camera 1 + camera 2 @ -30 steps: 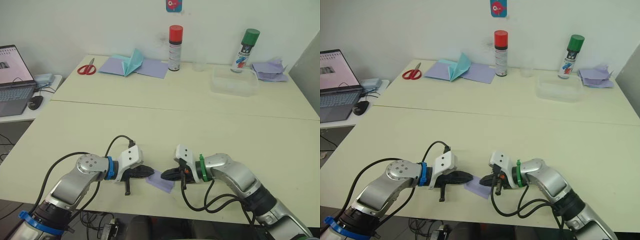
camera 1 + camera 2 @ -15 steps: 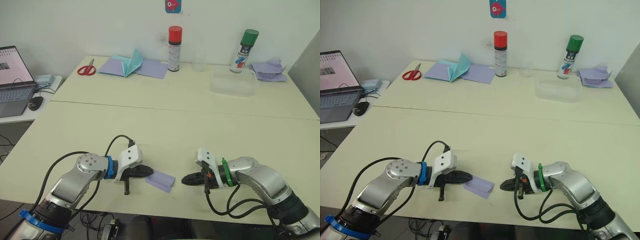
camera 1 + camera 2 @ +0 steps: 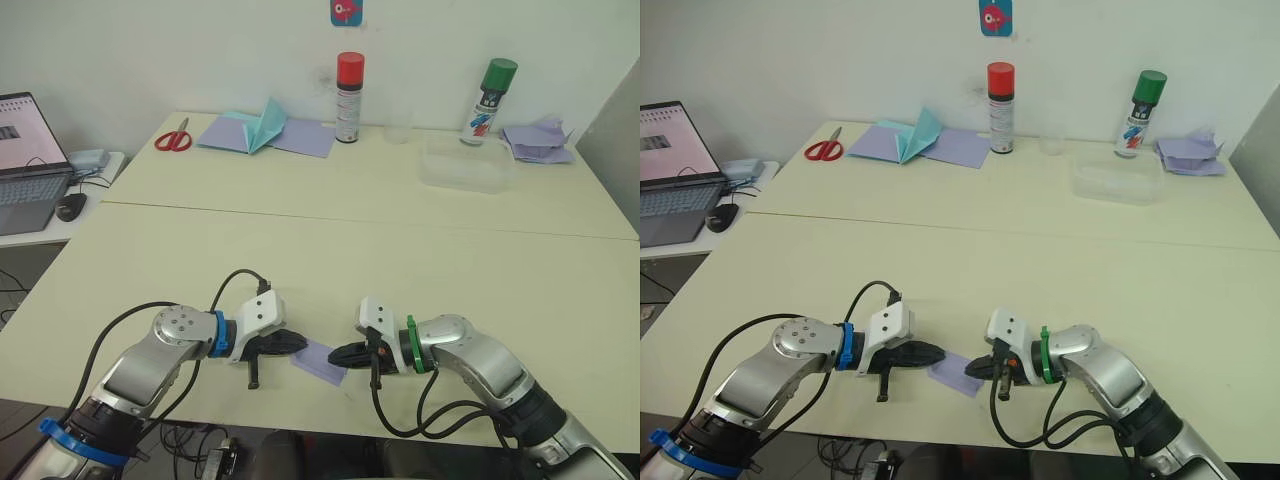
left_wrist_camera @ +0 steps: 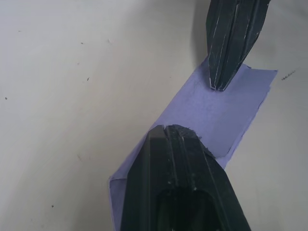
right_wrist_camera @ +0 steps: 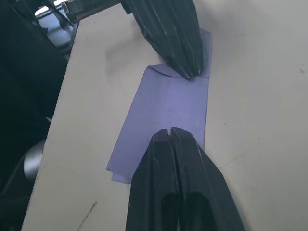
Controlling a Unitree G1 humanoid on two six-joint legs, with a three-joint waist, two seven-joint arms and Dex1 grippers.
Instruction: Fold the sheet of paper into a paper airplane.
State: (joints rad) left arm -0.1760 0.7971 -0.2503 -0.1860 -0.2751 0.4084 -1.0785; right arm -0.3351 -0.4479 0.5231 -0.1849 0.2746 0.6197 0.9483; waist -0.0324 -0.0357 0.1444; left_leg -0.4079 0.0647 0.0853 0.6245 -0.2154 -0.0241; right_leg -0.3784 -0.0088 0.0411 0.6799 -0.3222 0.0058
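Paper, the folded lavender sheet of paper (image 3: 320,361), lay flat near the counter's (image 3: 400,250) front edge, pinned at opposite ends by the left gripper (image 4: 179,139) and right gripper (image 5: 171,137), each with fingers together, apparently to flatten its crease.

Even, bright indoor light falls from above, leaving the cream table (image 3: 400,250) pale and almost glare-free. Shadows are soft and short, pooling just under the arms. The head views are sharp throughout; the wrist views are dimmer, with the nearest fingers (image 4: 180,192) slightly blurred.
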